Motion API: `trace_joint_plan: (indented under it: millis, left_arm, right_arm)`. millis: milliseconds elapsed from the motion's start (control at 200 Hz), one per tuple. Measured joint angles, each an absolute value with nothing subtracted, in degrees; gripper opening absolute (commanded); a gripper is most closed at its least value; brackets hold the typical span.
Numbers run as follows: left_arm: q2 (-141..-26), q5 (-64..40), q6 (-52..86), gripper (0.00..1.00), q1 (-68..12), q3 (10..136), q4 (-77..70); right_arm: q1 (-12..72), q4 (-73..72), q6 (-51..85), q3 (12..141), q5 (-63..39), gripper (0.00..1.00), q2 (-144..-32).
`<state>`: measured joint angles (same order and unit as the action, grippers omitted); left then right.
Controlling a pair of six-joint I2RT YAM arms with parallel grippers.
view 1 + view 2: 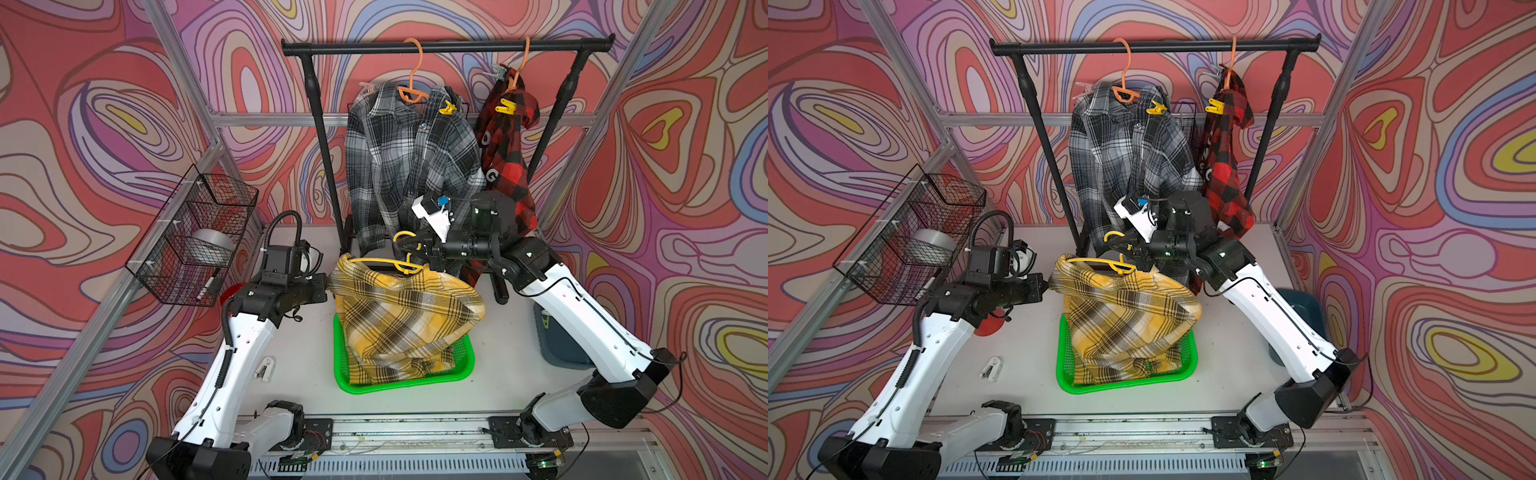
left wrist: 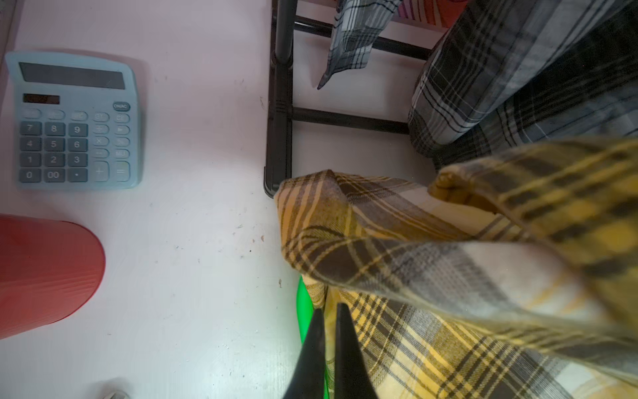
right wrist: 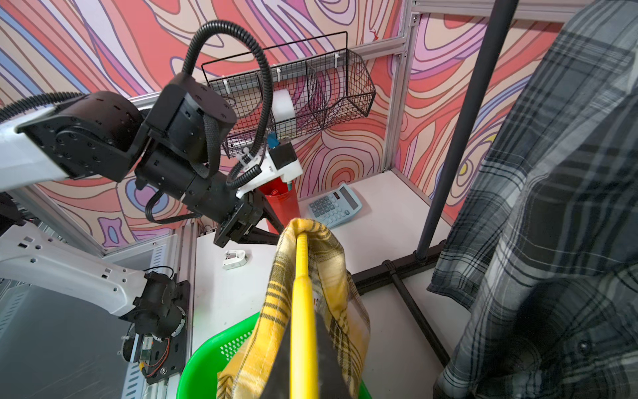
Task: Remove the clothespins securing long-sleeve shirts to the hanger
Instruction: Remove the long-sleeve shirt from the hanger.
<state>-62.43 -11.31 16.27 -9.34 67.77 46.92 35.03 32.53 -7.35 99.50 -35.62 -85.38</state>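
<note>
My right gripper is shut on a yellow hanger that carries the yellow-black shirt, whose lower part slumps into a green basket. Beside that shirt's shoulder end, my left gripper has its jaws nearly together, with only a slim gap and nothing between them. The grey plaid shirt hangs on the rail with a yellow clothespin and a pale pink one. The red-black shirt keeps a yellow clothespin and a pale teal one. A white clothespin lies on the table.
The black garment rack stands at the back, its base bars on the table. A wire basket hangs on the left frame. A blue calculator and a red cup sit near the left arm; a grey-blue bin lies under the right arm.
</note>
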Motion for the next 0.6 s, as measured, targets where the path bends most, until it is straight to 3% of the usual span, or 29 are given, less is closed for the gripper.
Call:
trace_joint_plan:
  millis: [50, 160, 481, 601]
  left_arm:
    - [-61.21, -12.95, 16.60, 0.57, -9.28, 67.07, 45.78]
    - [-58.78, -16.12, 17.43, 0.68, -9.28, 67.57, 43.70]
    - [-60.49, -22.87, 22.00, 0.69, -9.28, 72.71, 40.91]
    - [-62.78, -23.99, 23.75, 0.65, -9.28, 72.34, 40.69]
  right_arm:
    - [35.00, 32.62, -7.20, 99.50, -35.62, 0.00, -85.45]
    - [35.00, 32.62, -6.94, 99.50, -35.62, 0.00, -85.73]
    - [35.44, 32.91, -6.90, 99.55, -35.35, 0.00, -88.42]
    - [36.32, 33.98, -7.46, 100.44, -34.81, 0.00, -89.58]
